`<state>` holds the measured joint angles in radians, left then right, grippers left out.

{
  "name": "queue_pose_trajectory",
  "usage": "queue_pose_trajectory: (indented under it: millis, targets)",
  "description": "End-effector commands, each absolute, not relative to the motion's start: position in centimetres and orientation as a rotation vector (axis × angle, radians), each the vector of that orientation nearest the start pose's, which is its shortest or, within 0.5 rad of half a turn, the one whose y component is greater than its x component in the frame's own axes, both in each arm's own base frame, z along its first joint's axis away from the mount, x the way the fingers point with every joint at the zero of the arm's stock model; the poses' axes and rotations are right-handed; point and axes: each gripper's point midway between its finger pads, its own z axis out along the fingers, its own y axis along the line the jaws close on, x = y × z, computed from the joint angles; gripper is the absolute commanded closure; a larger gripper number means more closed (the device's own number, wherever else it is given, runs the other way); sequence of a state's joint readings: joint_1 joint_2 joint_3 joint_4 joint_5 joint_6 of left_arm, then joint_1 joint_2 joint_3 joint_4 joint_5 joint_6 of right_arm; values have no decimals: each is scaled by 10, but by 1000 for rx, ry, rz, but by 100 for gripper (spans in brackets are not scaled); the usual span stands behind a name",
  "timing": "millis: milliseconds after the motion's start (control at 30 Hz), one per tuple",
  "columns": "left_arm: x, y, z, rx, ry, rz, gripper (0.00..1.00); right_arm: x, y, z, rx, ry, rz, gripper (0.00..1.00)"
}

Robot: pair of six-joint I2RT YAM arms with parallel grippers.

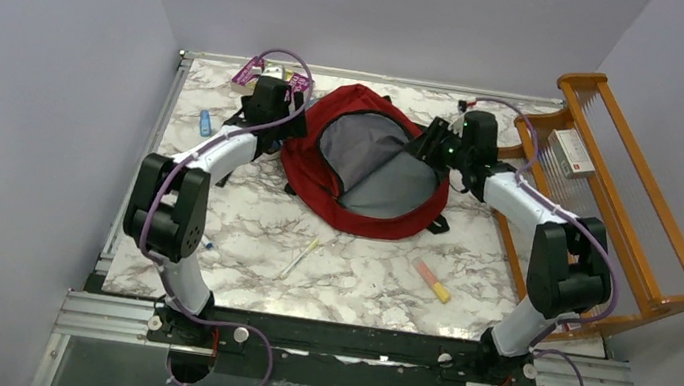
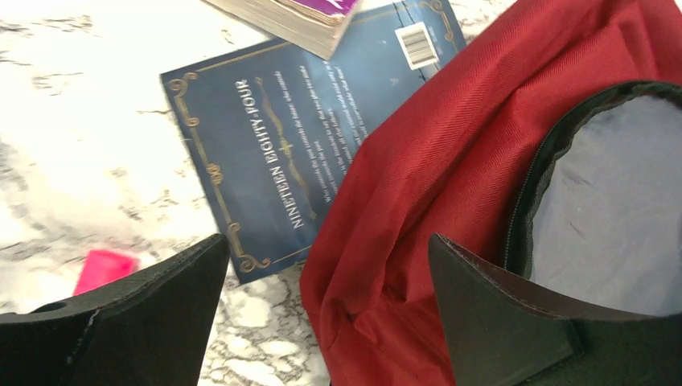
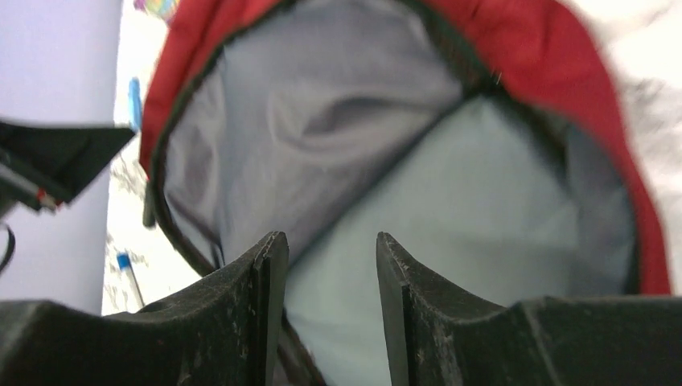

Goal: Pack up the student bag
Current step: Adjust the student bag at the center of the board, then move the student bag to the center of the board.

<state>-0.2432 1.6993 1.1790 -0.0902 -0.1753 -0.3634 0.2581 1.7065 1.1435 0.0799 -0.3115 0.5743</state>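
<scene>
Left wrist view: left gripper (image 2: 327,241) gapes at the bag (image 2: 450,161); blue book (image 2: 257,153) lies just left of it; right wrist view: right gripper (image 3: 330,237) partly open, empty.

The top camera sat high behind the arm bases, looking down and forward over the whole white marbled tabletop (image 1: 252,231). Both wrist cameras hung close. The left peered past the left gripper (image 2: 327,241) at the side of the large red fabric backpack (image 2: 418,185), and the right past the right gripper (image 3: 330,237) into its grey-lined mouth. All three shared that opening.
</scene>
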Motion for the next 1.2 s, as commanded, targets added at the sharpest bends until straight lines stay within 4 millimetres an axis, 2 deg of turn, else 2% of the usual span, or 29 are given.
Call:
queue_pose_trajectory:
  millis: [0,133,167,333,567,667,767,867,1100,1167]
  targets:
    - [492,-128,121,-113,2175,-286,7,412,211,135,95,2224,844,50]
    - [509,-152,108,-55,2213,-396,7,400,211,116,98,2271,847,50]
    - [511,-157,98,-49,2235,-422,7,398,211,113,96,2282,846,50]
    - [510,-180,75,-37,2282,-554,10,397,209,106,95,2297,828,50]
    - [502,-239,76,67,2268,-702,11,397,204,108,79,2282,790,49]
    - [503,-249,83,87,2251,-720,11,397,196,110,83,2263,742,49]
    - [510,-240,95,78,2229,-678,11,398,187,116,82,2237,679,49]
    - [517,-217,111,45,2200,-633,11,400,176,125,80,2206,608,49]
    - [530,-143,153,-128,2101,-541,11,401,157,151,98,2105,505,49]
    - [530,-121,159,-214,2079,-533,11,400,156,157,97,2086,506,48]
